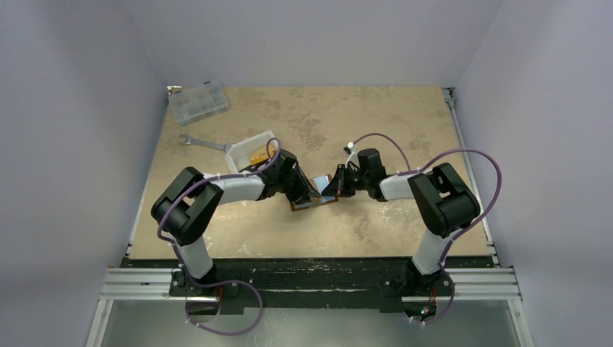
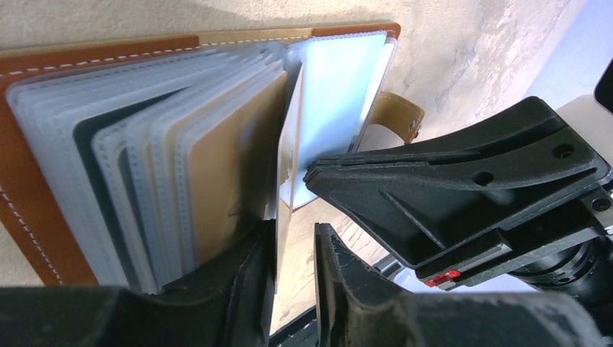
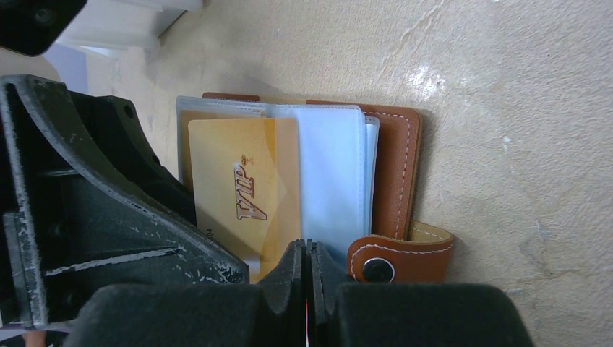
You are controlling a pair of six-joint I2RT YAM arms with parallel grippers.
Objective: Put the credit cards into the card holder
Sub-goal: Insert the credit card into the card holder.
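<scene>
The card holder (image 3: 394,166) is laid open, long axis left–right (strap rightward); left fingers (image 2: 242,293) are parted slightly about the gold card (image 3: 242,188), right fingers (image 3: 287,285) pressed shut.

From above and behind we look down on the whole table (image 1: 325,116); both wrist views sit close, facing the open holder (image 3: 396,173) from opposite sides.

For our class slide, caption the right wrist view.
Shut right claw at open brown card holder showing gold VIP card.

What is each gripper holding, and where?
Only the right gripper seems to clamp anything. The left gripper stands parted around the gold card's near edge, in the card holder. The right gripper is shut, most likely on a thin part of the holder.
</scene>
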